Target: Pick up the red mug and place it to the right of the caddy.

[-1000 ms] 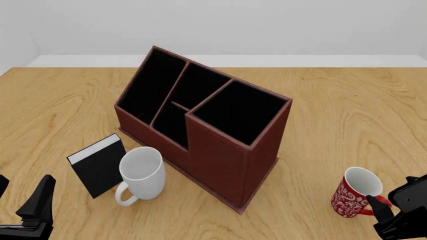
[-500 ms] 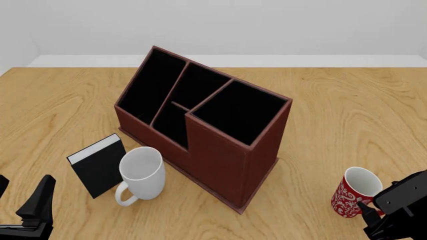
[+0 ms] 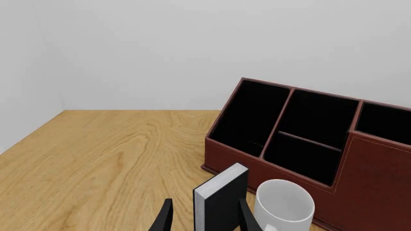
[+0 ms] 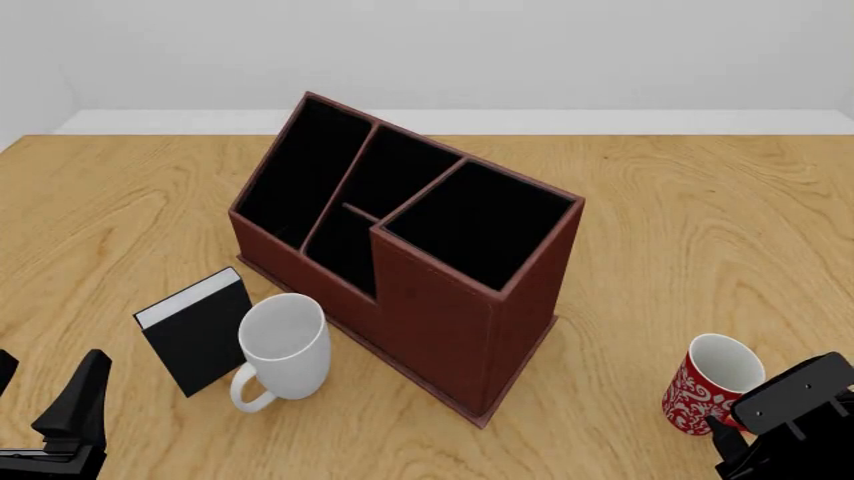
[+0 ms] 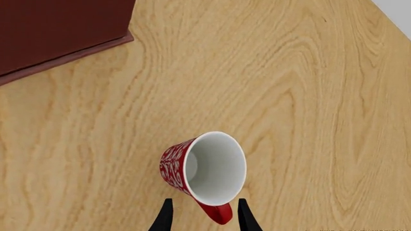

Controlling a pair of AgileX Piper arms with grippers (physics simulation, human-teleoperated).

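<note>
The red mug with its white floral pattern stands upright on the table, to the right of the caddy and nearer the front. In the right wrist view the mug shows its white inside, and its red handle lies between my two fingertips. My right gripper is open, just behind the mug on my side, its fingers flanking the handle. My left gripper rests open at the front left with nothing in it.
A plain white mug and a small black book stand in front of the caddy's left part. Both show in the left wrist view, the book ahead of the fingers, with the white mug beside it.
My right gripper has shifted left and down toward the frame's bottom edge, closing in on the red mug's handle, which it now hides in the front view. The mug and left arm have not moved.
</note>
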